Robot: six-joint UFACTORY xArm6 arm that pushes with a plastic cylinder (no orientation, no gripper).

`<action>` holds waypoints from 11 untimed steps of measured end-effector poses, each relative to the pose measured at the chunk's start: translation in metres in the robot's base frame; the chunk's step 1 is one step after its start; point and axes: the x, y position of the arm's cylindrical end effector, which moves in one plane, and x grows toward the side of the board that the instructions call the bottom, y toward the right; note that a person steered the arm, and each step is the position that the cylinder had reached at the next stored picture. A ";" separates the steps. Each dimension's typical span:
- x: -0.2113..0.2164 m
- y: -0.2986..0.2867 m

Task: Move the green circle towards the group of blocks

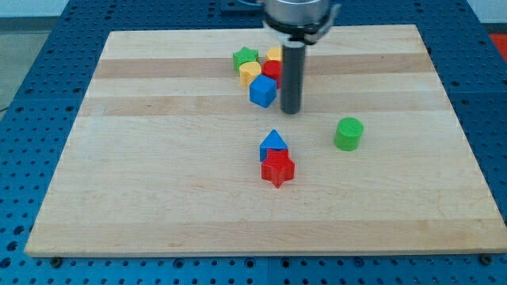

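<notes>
The green circle [348, 133], a short green cylinder, stands alone on the wooden board [158, 174] at the view's right of centre. My tip [291, 110] is on the board to its upper left, well apart from it, just right of a blue cube [263, 91]. The group of blocks sits at the view's top centre: a green star [245, 57], a yellow hexagon block [250, 73], a red block [272, 70] and a yellow block [274, 54] partly hidden behind the rod, and the blue cube.
A blue triangle block [273, 143] and a red star [277, 168] touch each other near the board's middle, left of and below the green circle. Blue perforated table surface [47, 47] surrounds the board.
</notes>
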 end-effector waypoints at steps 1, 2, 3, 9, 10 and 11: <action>0.000 0.054; 0.008 0.112; 0.052 0.110; 0.028 -0.124; 0.012 -0.152; 0.026 -0.156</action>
